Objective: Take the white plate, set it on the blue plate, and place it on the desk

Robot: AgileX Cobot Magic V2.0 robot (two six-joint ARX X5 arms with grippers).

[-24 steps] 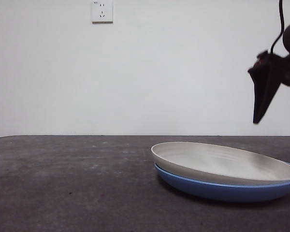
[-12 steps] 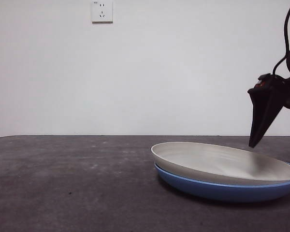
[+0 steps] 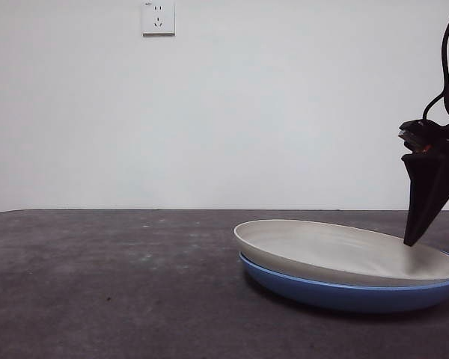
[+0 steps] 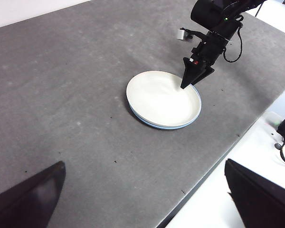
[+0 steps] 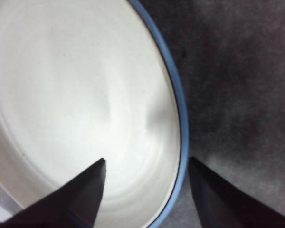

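Observation:
The white plate (image 3: 337, 250) lies nested in the blue plate (image 3: 344, 295) on the desk (image 3: 97, 284), at the right of the front view. My right gripper (image 3: 434, 245) hangs open just above the stack's right rim. In the right wrist view my right gripper (image 5: 147, 160) straddles that rim: one jaw is over the white plate (image 5: 76, 85), the other over the desk (image 5: 242, 71) outside the blue plate's edge (image 5: 178, 99). My left gripper (image 4: 144, 164) is open and empty, high above the desk and far from the plates (image 4: 161, 97).
A wall socket (image 3: 158, 17) sits on the white wall behind the desk. The desk's edge (image 4: 213, 164) runs close past the plates, with white floor beyond it.
My right gripper has come down and shifted right, from above the stack to its right rim. The plates have not moved.

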